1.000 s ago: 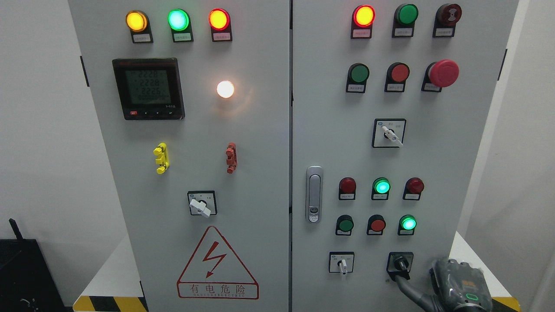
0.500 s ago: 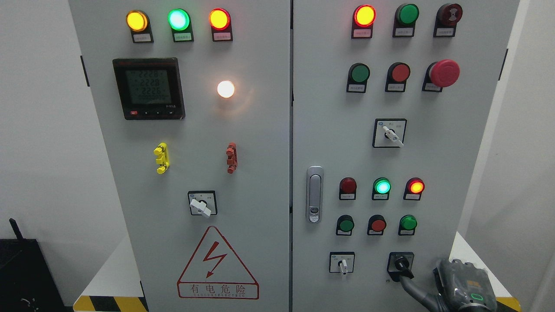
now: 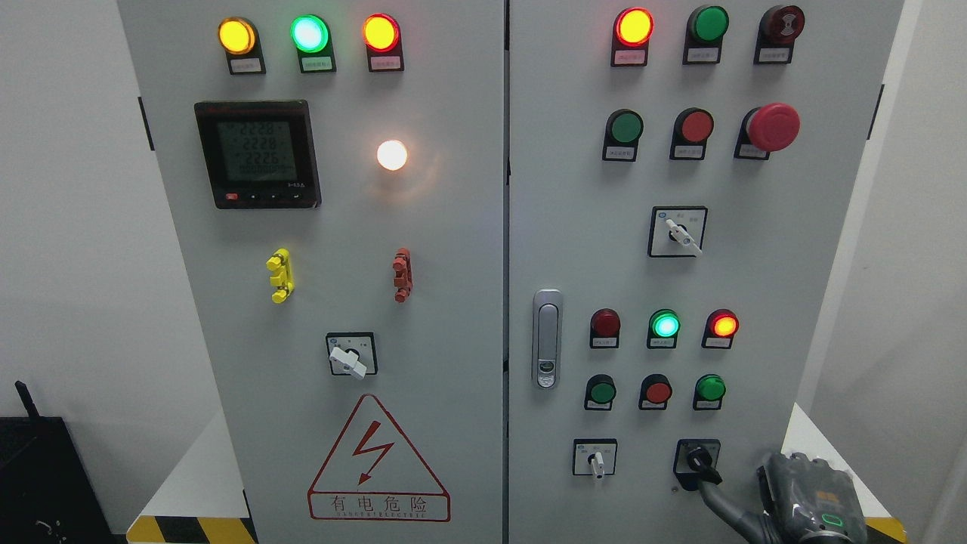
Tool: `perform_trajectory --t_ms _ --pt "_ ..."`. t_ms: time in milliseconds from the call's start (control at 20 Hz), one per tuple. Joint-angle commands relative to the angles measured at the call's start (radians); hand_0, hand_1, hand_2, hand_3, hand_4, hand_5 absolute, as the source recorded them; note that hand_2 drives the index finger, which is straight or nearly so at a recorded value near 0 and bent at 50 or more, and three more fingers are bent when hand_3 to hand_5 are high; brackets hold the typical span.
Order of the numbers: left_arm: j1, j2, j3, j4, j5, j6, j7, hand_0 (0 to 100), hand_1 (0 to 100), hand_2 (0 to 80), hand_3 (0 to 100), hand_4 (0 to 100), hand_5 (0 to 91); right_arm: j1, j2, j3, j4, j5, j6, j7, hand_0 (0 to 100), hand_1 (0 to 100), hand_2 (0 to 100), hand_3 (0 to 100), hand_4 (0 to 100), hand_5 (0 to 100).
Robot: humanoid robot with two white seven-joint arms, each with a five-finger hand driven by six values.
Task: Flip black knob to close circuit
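Nearest us, our right hand point(image 3: 812, 502) sits at the lower right corner, largely cut off by the frame edge — one grey finger point(image 3: 718, 500) reaches up to the black knob point(image 3: 699, 459), and we cannot tell whether the other fingers are curled. The knob sits at the bottom right of the right door point(image 3: 755, 272), its lever pointing down-right. Above it, the red lamp point(image 3: 724, 325) glows, dark a second ago — the green button point(image 3: 710, 388) below it, lit then, has gone dim.
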Motion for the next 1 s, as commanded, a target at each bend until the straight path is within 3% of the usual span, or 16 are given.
perform_trajectory --t_ms 0,400,600,750,850,900,950 --pt "-0.001 0.0 0.0 0.001 0.0 -0.001 -0.001 12 56 0.0 0 0 0.0 0.026 0.027 0.068 0.001 -0.002 0.0 -0.022 0 0 93 100 87 80" --pt "0.001 0.0 0.0 -0.001 0.0 -0.001 -0.001 12 56 0.0 0 0 0.0 0.075 0.054 0.081 -0.013 -0.004 -0.006 -0.044 0 0 93 100 87 80" --pt "0.001 0.0 0.0 -0.001 0.0 -0.001 -0.001 12 56 0.0 0 0 0.0 0.145 0.057 0.068 -0.079 -0.157 -0.01 -0.065 0 0 87 100 84 78" --pt "-0.001 0.0 0.0 -0.001 0.0 -0.001 -0.001 12 56 0.0 0 0 0.0 0.196 0.057 0.0 -0.141 -0.327 -0.027 -0.065 0 0 77 99 79 71" --pt "0.001 0.0 0.0 0.001 0.0 -0.001 -0.001 12 56 0.0 0 0 0.0 0.239 0.06 -0.051 -0.2 -0.559 -0.087 -0.058 0 0 53 81 65 54" --pt "0.001 0.0 0.0 -0.001 0.0 -0.001 -0.001 12 56 0.0 0 0 0.0 0.268 0.067 -0.065 -0.221 -0.714 -0.123 -0.048 0 0 47 77 62 50" --pt "-0.001 0.0 0.0 0.001 0.0 -0.001 -0.001 12 56 0.0 0 0 0.0 0.288 0.069 -0.068 -0.243 -0.857 -0.144 -0.036 0 0 35 61 53 42"
